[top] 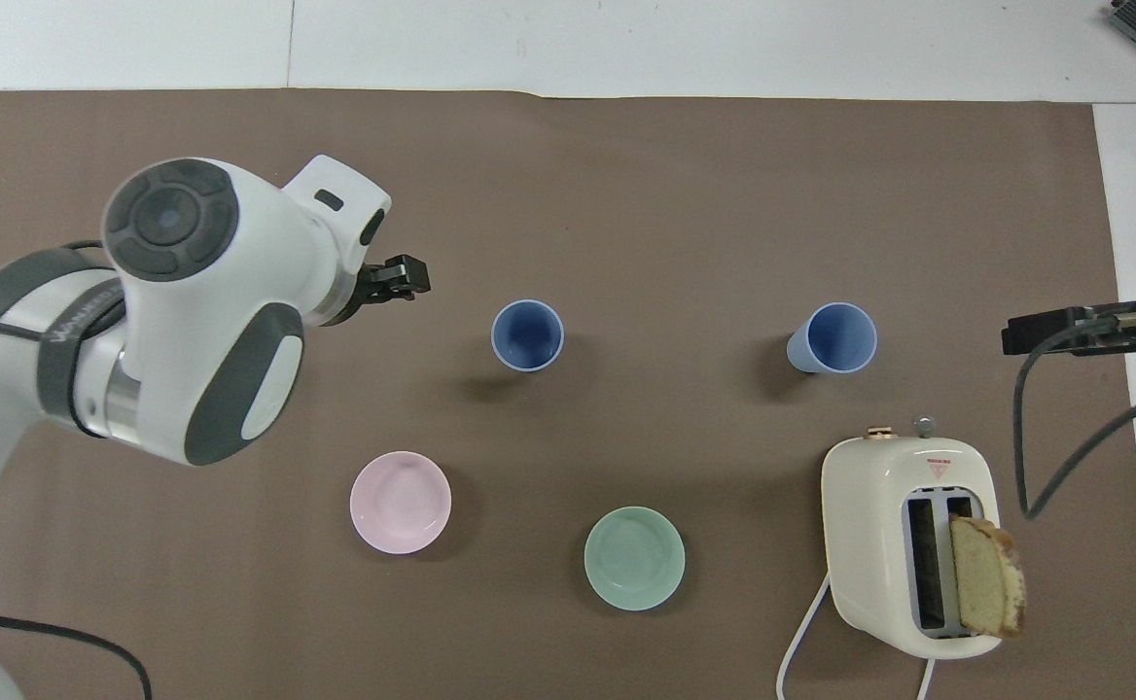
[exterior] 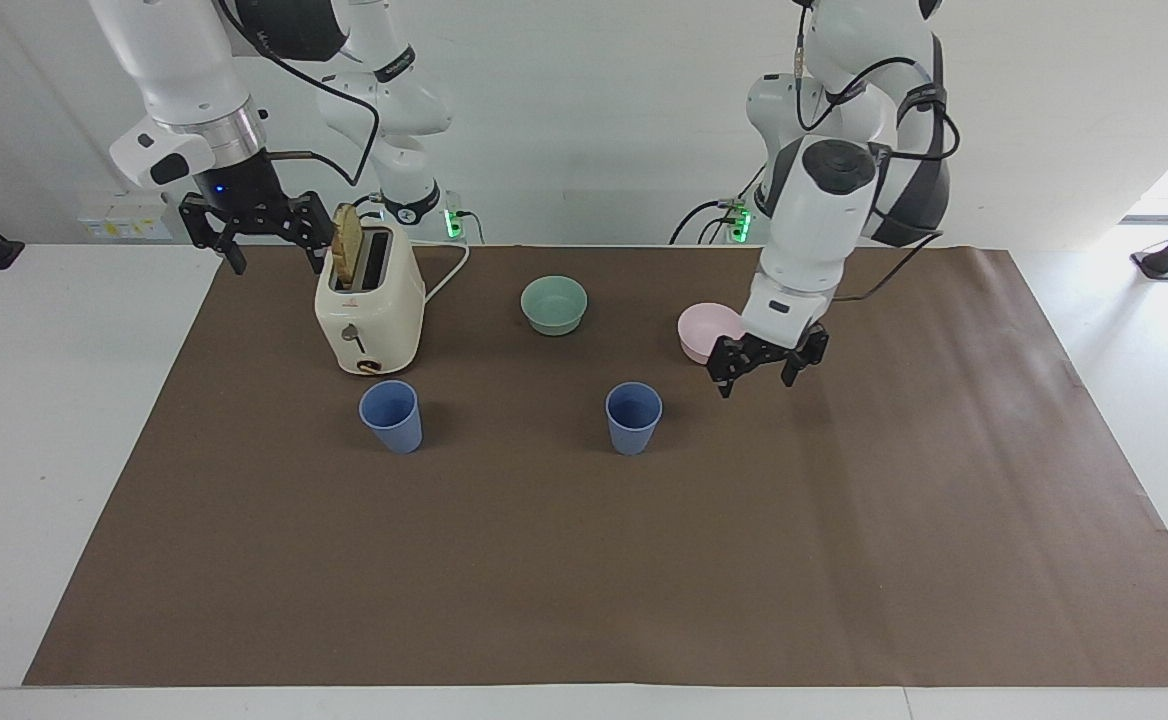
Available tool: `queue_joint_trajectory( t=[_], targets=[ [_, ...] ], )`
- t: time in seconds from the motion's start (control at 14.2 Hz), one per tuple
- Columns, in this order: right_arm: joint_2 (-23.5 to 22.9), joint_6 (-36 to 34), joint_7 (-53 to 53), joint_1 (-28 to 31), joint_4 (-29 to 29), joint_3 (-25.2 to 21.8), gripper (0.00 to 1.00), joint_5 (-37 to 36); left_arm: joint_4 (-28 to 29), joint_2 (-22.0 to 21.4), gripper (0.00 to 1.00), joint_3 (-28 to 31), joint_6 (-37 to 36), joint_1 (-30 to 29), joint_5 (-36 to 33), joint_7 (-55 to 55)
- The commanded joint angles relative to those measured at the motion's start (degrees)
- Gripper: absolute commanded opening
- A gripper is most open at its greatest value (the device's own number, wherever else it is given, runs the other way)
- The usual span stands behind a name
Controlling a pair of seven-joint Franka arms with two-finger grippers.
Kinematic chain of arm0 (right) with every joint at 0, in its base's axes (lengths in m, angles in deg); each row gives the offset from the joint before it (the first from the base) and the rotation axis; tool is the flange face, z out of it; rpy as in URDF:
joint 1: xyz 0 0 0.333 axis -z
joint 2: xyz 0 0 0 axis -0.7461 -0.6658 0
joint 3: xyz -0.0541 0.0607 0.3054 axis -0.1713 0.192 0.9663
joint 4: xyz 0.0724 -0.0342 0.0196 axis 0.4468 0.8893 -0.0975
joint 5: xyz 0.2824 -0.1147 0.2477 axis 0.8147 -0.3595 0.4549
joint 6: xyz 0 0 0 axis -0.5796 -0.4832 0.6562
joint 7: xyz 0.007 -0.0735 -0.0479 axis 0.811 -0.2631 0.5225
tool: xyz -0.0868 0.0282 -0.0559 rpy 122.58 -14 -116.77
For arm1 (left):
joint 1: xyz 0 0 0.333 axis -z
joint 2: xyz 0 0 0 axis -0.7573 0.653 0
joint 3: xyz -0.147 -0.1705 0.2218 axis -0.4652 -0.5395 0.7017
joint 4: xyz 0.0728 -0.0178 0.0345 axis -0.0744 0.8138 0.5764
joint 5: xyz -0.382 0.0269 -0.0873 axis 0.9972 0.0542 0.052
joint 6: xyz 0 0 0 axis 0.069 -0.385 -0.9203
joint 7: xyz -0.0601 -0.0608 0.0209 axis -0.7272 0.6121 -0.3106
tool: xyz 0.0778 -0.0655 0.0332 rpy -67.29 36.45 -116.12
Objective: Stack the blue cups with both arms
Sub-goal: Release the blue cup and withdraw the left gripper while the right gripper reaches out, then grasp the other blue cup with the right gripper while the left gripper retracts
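Brown paper [exterior: 584, 560] covers the table; both cups [exterior: 391, 416] [exterior: 634, 417] stand apart, unstacked. Left gripper [exterior: 766, 365] hangs spread and empty at the middle cup's nine o'clock; right gripper [exterior: 256, 226] waits, spread, beside the toaster [exterior: 369, 310].

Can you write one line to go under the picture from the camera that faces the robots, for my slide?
Two blue cups stand apart, unstacked, while the left gripper and right gripper hang empty.

Blue cups [exterior: 633, 417], brown mat [exterior: 644, 560]
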Motion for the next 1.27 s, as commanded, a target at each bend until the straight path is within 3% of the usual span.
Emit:
queue_joint_trajectory(
  t=[0.0,0.21,0.56,0.99,1.2],
  targets=[
    [-0.22,3.89,-0.24,1.0,3.22,0.4,1.0,2.82,5.43,-5.19,1.0,-0.65,-0.89,-4.73,-0.4,-7.26],
    [-3.99,12.41,-0.42,0.13,5.96,0.49,1.0,3.0,7.81,-7.57,1.0,-0.65,-1.32,-9.48,0.48,-15.0],
    [-12.87,19.8,-0.42,-0.23,6.57,1.01,1.0,3.0,5.8,-8.8,1.0,-0.47,-7.55,-15.3,0.83,-31.87],
    [-14.47,22.19,-0.51,-1.72,10.52,1.1,1.0,3.0,-5.01,-8.89,1.0,-0.12,-19.59,-15.39,0.3,-33.74],
    [-14.55,22.28,-0.16,-1.81,11.05,1.02,1.0,3.0,-5.55,-10.55,1.0,0.49,-21.19,-15.56,0.3,-34.27]
  ],
)
